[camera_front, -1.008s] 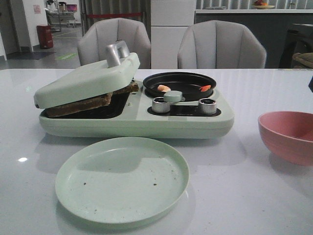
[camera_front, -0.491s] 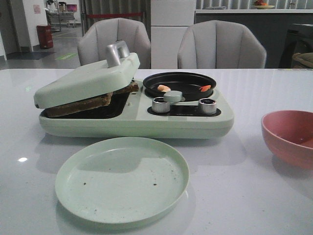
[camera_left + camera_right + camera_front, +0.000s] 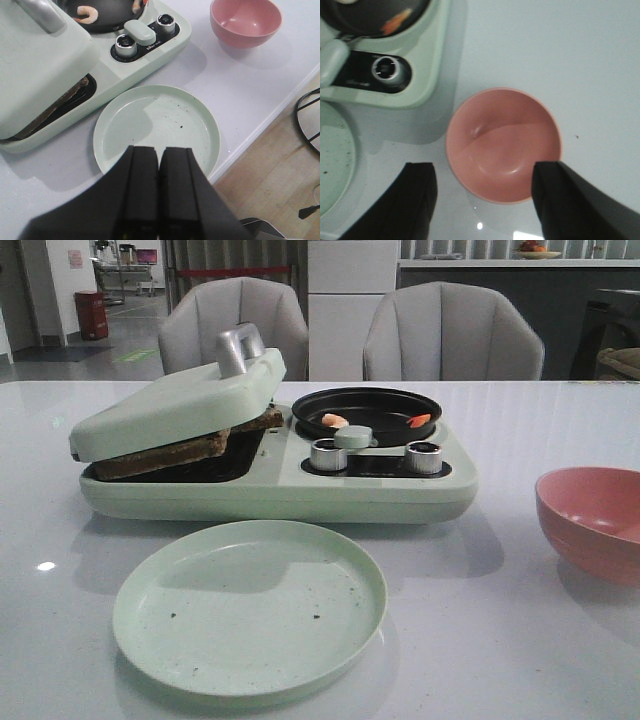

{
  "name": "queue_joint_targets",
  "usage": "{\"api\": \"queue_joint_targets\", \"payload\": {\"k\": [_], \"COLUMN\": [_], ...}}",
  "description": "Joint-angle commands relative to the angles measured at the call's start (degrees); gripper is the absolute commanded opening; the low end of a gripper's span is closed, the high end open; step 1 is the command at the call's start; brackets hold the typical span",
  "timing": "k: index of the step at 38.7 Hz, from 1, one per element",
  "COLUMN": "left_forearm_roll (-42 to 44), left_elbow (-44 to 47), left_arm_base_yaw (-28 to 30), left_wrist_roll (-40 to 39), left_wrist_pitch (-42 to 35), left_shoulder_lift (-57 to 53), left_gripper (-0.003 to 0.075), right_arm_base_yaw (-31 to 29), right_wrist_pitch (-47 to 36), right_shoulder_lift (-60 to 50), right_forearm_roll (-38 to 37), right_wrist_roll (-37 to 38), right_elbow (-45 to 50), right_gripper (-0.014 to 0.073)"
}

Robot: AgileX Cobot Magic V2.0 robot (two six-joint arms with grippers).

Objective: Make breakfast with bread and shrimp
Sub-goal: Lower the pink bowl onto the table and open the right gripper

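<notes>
The bread [image 3: 165, 452] lies in the pale green breakfast maker [image 3: 300, 490], two dark-crusted slices pressed under its half-lowered lid [image 3: 175, 405]; a crust edge shows in the left wrist view [image 3: 60, 102]. The shrimp lie in the black pan [image 3: 368, 405]: a paler one [image 3: 335, 421] and a redder one [image 3: 420, 421]. My left gripper [image 3: 160, 150] is shut and empty above the near rim of the green plate [image 3: 156, 130]. My right gripper [image 3: 482, 185] is open and empty above the pink bowl [image 3: 502, 145]. Neither gripper shows in the front view.
The empty green plate [image 3: 250, 605] lies in front of the maker. The empty pink bowl [image 3: 585, 545] stands at the right. Two silver knobs [image 3: 328, 454] [image 3: 424, 456] sit on the maker's front. The table edge [image 3: 260, 125] is near the plate. Chairs stand behind.
The pink bowl has shifted a little to the right. A dark shape at the right edge of the front view has left the frame.
</notes>
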Motion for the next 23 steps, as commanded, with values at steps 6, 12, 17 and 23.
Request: {"api": "queue_joint_targets", "payload": {"k": [6,12,17,23], "left_forearm_roll": [-2.37,-2.37,-2.37,-2.37], "left_elbow": [-1.59,-1.59,-1.59,-1.59], "left_arm_base_yaw": [-0.41,-0.41,-0.41,-0.41], "left_wrist_roll": [-0.04,-0.04,-0.04,-0.04], "left_wrist_pitch": [-3.33,-3.33,-3.33,-3.33], "left_shoulder_lift": [-0.19,-0.19,-0.19,-0.19], "left_gripper": [0.0099,0.0099,0.0099,0.0099], "right_arm_base_yaw": [7.35,9.62,9.59,9.59], "right_wrist_pitch": [-2.3,-2.25,-2.46,-3.0], "right_shoulder_lift": [-11.9,-18.56,-24.15,-29.79], "right_forearm_roll": [0.12,0.12,-0.08,-0.07], "right_wrist_roll": [-0.91,-0.91,-0.91,-0.86], "right_elbow": [5.13,11.0,15.74,20.0], "right_gripper": [0.0521,0.0521,0.0521,0.0521]}}
